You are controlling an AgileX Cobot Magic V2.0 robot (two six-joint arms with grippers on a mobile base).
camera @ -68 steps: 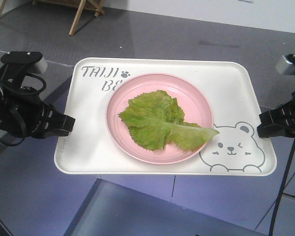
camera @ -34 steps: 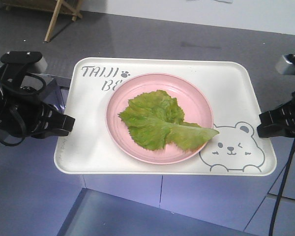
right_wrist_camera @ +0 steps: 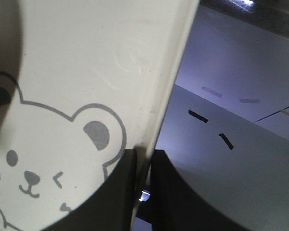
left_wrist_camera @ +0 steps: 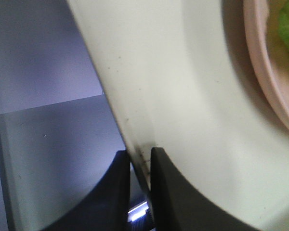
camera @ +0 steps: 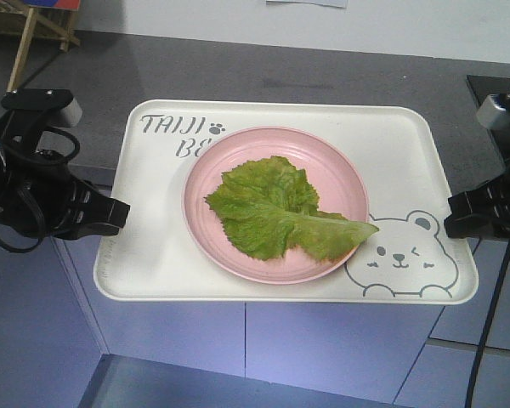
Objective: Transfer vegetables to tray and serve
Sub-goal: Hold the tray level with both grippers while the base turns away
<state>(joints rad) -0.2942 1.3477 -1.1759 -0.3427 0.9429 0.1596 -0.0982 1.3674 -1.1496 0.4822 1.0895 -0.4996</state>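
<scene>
The lettuce leaf lies flat on the pink plate in the middle of the tray; the tray's long side runs arm to arm. The left gripper squeezes its left rim, the right gripper its right rim; both are equally near, so I think it must be carried level.

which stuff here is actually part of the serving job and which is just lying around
Part of the job:
- lettuce leaf, lying on the pink plate
- tray, which carries the plate
- left gripper and right gripper, each clamped on a tray edge

Just lying about:
- wooden stand at the back left
</scene>
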